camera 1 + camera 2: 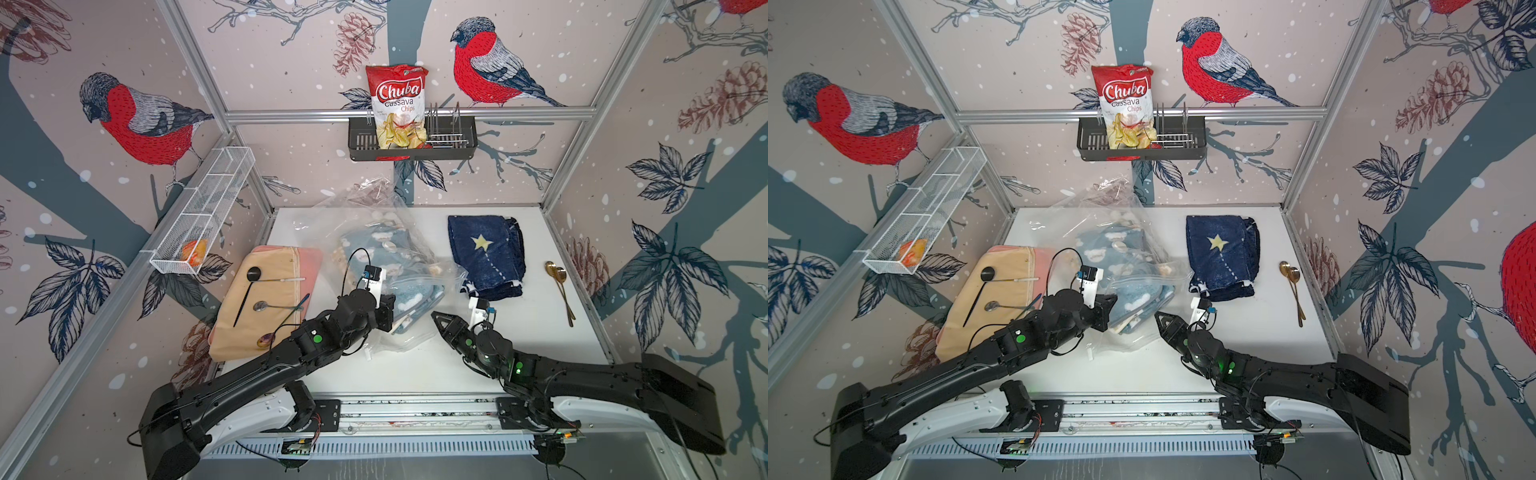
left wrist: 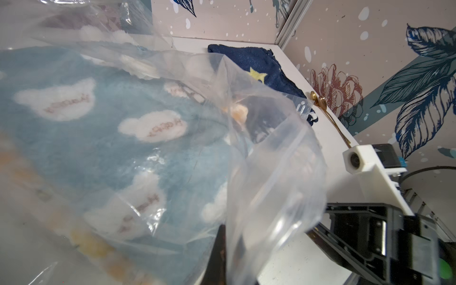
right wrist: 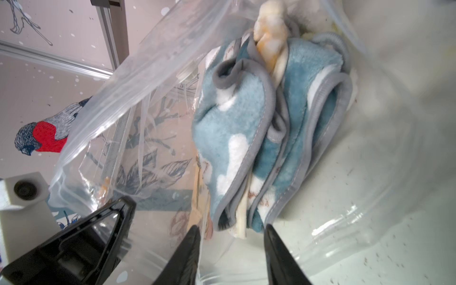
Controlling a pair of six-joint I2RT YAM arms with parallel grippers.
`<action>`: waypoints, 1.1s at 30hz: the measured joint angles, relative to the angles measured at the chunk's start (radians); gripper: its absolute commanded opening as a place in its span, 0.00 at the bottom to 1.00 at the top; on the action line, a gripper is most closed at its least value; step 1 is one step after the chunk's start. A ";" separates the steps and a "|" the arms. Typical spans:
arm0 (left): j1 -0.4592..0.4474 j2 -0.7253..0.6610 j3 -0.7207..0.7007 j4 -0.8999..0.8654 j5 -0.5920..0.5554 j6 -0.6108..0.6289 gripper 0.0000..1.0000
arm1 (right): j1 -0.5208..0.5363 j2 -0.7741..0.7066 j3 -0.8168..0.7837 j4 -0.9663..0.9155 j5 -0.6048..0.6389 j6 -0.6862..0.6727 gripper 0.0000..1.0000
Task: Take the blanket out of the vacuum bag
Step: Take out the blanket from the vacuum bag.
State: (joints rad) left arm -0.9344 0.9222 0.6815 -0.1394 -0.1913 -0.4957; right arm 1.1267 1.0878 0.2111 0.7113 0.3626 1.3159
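- Sitting mid-worktop (image 1: 519,332), the vacuum bag (image 1: 386,232) lies crumpled and clear, with the pale-blue cloud-print blanket (image 3: 237,128) folded inside it.
- Left claw (image 3: 108,212) is pressed together, pinching the bag's upper plastic flap at its near, open end.
- Right claw (image 3: 230,237) is spread apart, tips at the bag's mouth, just short of the blanket's grey-trimmed edge, holding nothing.
- Navy star towel (image 1: 486,253) lies beside the bag.

**Camera placement**

Both top views look down from high at the front over the whole tabletop (image 1: 519,340) toward the back wall. Each wrist camera sits close behind its jaws, facing the blanket (image 3: 234,128) in the vacuum bag (image 2: 271,172), which all four views share.
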 measured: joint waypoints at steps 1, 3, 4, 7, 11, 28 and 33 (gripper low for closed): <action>0.000 -0.008 0.000 0.000 0.004 -0.001 0.00 | -0.014 0.029 0.016 0.021 -0.014 0.002 0.43; 0.000 -0.023 0.002 0.000 0.008 -0.002 0.00 | -0.039 0.099 0.055 0.070 -0.057 0.006 0.43; 0.000 -0.028 0.002 0.001 0.008 -0.002 0.00 | -0.049 0.129 0.069 0.090 -0.078 0.015 0.43; 0.000 -0.032 0.003 0.004 0.011 -0.002 0.00 | -0.082 0.249 0.096 0.171 -0.156 0.025 0.40; 0.000 -0.024 0.003 0.006 0.016 -0.002 0.00 | -0.102 0.382 0.097 0.270 -0.235 0.064 0.39; 0.000 -0.041 -0.051 0.047 0.030 -0.003 0.00 | -0.106 0.549 0.159 0.446 -0.348 0.118 0.27; 0.000 -0.045 -0.055 0.051 0.028 -0.005 0.00 | -0.097 0.510 0.187 0.405 -0.356 0.090 0.24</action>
State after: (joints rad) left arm -0.9340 0.8772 0.6270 -0.0887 -0.1635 -0.5007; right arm 1.0298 1.5982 0.3985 1.1160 0.0063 1.4063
